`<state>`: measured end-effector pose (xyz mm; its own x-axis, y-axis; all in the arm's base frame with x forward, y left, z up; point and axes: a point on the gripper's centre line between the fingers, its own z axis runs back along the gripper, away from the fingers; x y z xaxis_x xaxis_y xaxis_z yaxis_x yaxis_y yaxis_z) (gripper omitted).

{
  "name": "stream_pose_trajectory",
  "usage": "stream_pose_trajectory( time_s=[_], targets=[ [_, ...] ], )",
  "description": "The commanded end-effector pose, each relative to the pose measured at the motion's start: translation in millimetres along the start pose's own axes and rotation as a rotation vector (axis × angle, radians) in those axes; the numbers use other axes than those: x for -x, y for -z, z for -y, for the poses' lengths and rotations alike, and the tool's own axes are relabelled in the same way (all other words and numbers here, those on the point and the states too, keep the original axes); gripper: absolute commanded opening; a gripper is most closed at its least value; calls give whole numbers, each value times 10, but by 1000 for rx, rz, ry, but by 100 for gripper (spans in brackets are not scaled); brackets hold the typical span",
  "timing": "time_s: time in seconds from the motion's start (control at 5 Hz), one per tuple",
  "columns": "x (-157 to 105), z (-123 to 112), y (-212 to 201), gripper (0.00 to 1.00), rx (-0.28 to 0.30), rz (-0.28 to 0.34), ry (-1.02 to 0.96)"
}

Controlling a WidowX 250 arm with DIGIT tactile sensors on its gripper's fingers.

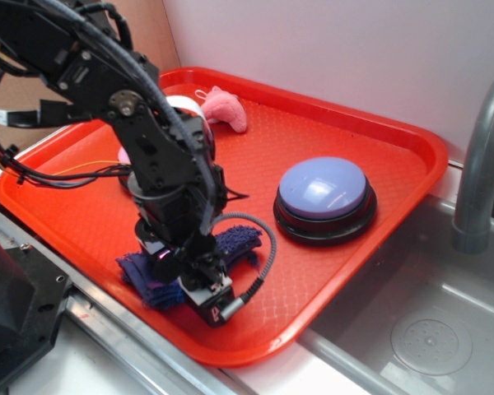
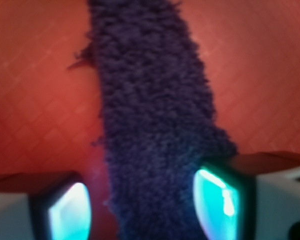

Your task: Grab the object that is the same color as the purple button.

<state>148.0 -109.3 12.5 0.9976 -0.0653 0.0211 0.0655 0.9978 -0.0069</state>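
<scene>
Two fingers (image 2: 217, 200) of our gripper (image 2: 145, 205) straddle the purple terry rag (image 2: 150, 110) on the red tray (image 1: 346, 140), spread and not yet clamped, and closing too high could pinch only fuzz, letting it slip free.

Arm bent steeply down; gripper (image 2: 142, 207) low, jaws parted, fingertips (image 2: 217, 200) glowing teal.

White wall (image 1: 329, 49) behind; steel sink (image 1: 428, 321), gray faucet (image 1: 482, 156) rt.
</scene>
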Motion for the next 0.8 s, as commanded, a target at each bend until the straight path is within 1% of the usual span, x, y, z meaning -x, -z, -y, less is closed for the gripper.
stream_pose_trajectory(
  time_s=[0.0,0.2,0.4,0.6],
  targets=[
    [-167,-113,6,0,2,10,-18],
    [-213,-151,-24,0,8,-7,-37],
    [-324,-198,-172,0,-1,-19,-69],
    [-457,-270,-455,0,7,7,-125]
  ],
)
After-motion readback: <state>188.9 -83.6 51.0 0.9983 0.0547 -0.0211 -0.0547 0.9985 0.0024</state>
